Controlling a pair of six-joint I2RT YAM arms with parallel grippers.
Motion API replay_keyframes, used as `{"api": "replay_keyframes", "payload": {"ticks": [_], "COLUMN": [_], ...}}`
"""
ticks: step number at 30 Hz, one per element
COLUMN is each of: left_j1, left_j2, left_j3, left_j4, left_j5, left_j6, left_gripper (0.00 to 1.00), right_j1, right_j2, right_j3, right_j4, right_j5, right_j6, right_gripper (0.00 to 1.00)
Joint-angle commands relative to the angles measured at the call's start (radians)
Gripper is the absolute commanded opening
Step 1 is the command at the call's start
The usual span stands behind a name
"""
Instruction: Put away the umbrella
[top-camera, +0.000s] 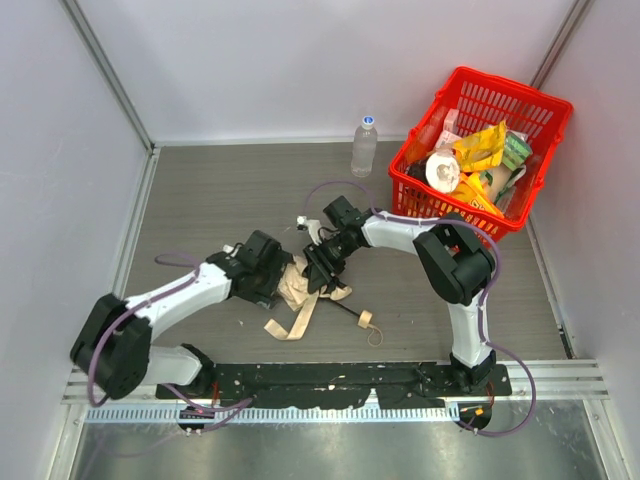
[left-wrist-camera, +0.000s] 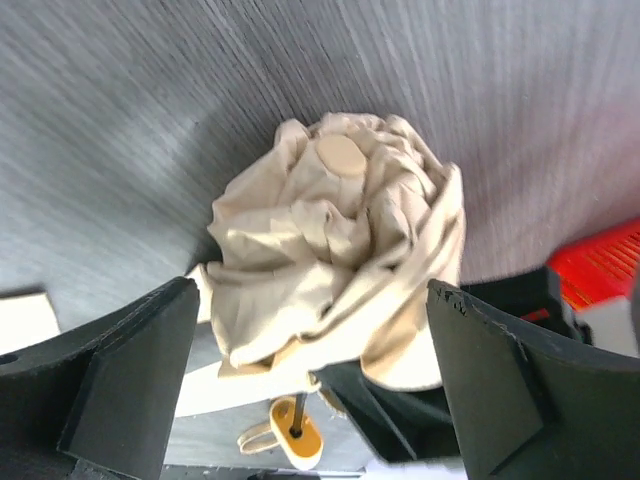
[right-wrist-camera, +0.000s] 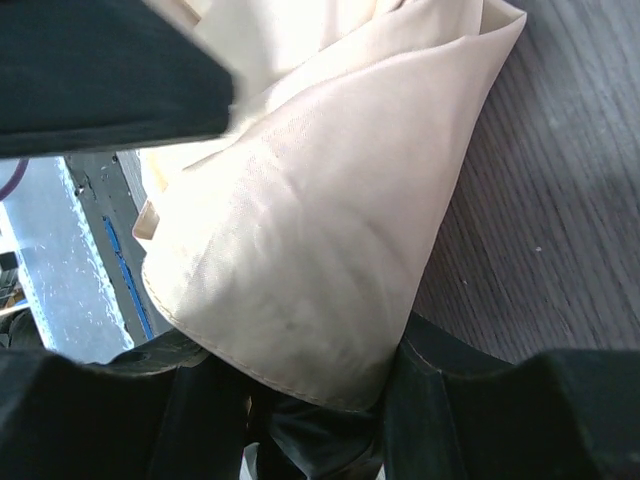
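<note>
The umbrella (top-camera: 298, 287) lies collapsed on the table between my two arms, its cream fabric bunched, with a strap (top-camera: 292, 322) trailing toward the near edge. A thin black shaft leads right to its small handle (top-camera: 366, 320). In the left wrist view, my left gripper (left-wrist-camera: 312, 300) stands wide open around the umbrella's (left-wrist-camera: 340, 230) crumpled top end, with the handle (left-wrist-camera: 297, 442) below. My right gripper (top-camera: 322, 265) reaches in from the right. In its own view, the right gripper (right-wrist-camera: 300, 405) is shut on a fold of the umbrella's (right-wrist-camera: 300, 250) fabric.
A red basket (top-camera: 545, 130) at the back right holds yellow packets (top-camera: 482, 145) and other items. A clear water bottle (top-camera: 364, 146) stands by the back wall. White walls enclose the table on three sides. A black rail runs along the near edge.
</note>
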Motion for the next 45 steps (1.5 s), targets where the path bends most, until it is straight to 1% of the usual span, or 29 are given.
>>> {"api": "replay_keyframes", "payload": {"ticks": [1, 3, 5, 10, 13, 17, 21, 26, 30, 33, 35, 36, 38, 39, 41, 43, 44, 45], "left_j1": [-0.004, -0.002, 0.004, 0.041, 0.041, 0.044, 0.044, 0.043, 0.044, 0.042, 0.044, 0.044, 0.044, 0.043, 0.043, 0.046, 0.044, 0.044], "left_j2": [-0.200, -0.241, -0.239, -0.092, -0.040, -0.023, -0.003, -0.011, -0.017, 0.002, 0.000, -0.006, -0.017, -0.020, -0.014, -0.012, -0.017, -0.029], "left_j3": [-0.038, -0.047, -0.027, 0.064, 0.092, 0.052, 0.036, 0.017, 0.020, 0.025, 0.010, -0.001, -0.027, -0.032, -0.032, -0.027, -0.024, -0.018], "left_j4": [-0.111, -0.093, -0.093, -0.082, -0.091, -0.053, -0.051, -0.015, 0.054, 0.091, 0.113, 0.126, 0.162, 0.172, 0.188, 0.196, 0.199, 0.197], "left_j5": [-0.067, -0.048, -0.021, 0.094, 0.098, 0.072, 0.099, 0.076, 0.035, 0.035, 0.015, 0.001, -0.019, -0.031, -0.048, -0.044, -0.041, -0.045], "left_j6": [0.016, -0.004, -0.032, -0.044, -0.041, -0.063, -0.058, -0.049, -0.009, 0.026, 0.057, 0.063, 0.072, 0.084, 0.109, 0.127, 0.140, 0.155], "left_gripper": [0.99, 0.99, 1.00, 1.00, 1.00, 1.00, 1.00, 1.00, 0.88, 0.79, 0.71, 0.70, 0.62, 0.60, 0.60, 0.64, 0.70, 0.75], "right_j1": [0.014, 0.015, 0.018, 0.040, 0.055, 0.081, 0.084, 0.087, 0.094, 0.092, 0.090, 0.092, 0.095, 0.097, 0.110, 0.132, 0.141, 0.146], "right_j2": [-0.016, -0.022, -0.031, -0.056, -0.085, -0.129, -0.172, -0.191, -0.197, -0.194, -0.194, -0.203, -0.209, -0.209, -0.211, -0.214, -0.214, -0.217], "right_j3": [0.047, 0.045, 0.037, 0.040, 0.037, 0.028, 0.007, 0.030, 0.056, 0.068, 0.079, 0.076, 0.077, 0.077, 0.086, 0.087, 0.086, 0.082], "right_j4": [-0.004, 0.013, 0.031, 0.062, 0.078, 0.096, 0.148, 0.173, 0.133, 0.092, 0.055, 0.052, 0.048, 0.044, 0.013, 0.006, 0.002, 0.009], "right_j5": [-0.029, -0.034, -0.026, 0.025, 0.061, 0.106, 0.104, 0.075, 0.098, 0.098, 0.085, 0.078, 0.074, 0.074, 0.091, 0.149, 0.207, 0.233], "right_j6": [-0.031, -0.027, -0.014, 0.004, 0.013, 0.009, 0.044, 0.070, 0.068, 0.030, 0.006, 0.006, -0.001, -0.011, -0.036, -0.047, -0.050, -0.048], "right_gripper": [0.01, 0.01, 0.01, 0.01, 0.01, 0.01, 0.01, 0.01, 0.01, 0.01, 0.01, 0.01, 0.01, 0.01, 0.01, 0.01, 0.01, 0.01]}}
